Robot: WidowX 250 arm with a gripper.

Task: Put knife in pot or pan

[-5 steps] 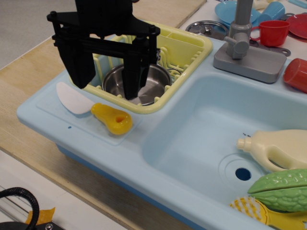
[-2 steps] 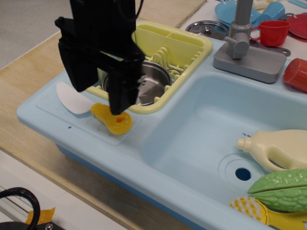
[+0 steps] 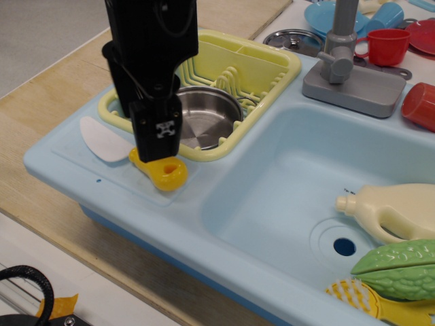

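Observation:
The knife lies flat on the blue sink's left drainboard, white blade to the left, yellow handle to the right. My black gripper stands low over the knife where blade meets handle, turned edge-on to the camera. Its near finger hides the knife's middle; the far finger is partly hidden behind it. The jaws seem open astride the knife. The steel pot sits in the yellow dish rack just behind the gripper.
The blue sink basin to the right holds a cream bottle, a green vegetable and a yellow-bristled brush. The grey faucet, a steel lid and red cups stand behind.
The gripper has turned about an eighth of a turn and otherwise barely moved. The knife has not moved.

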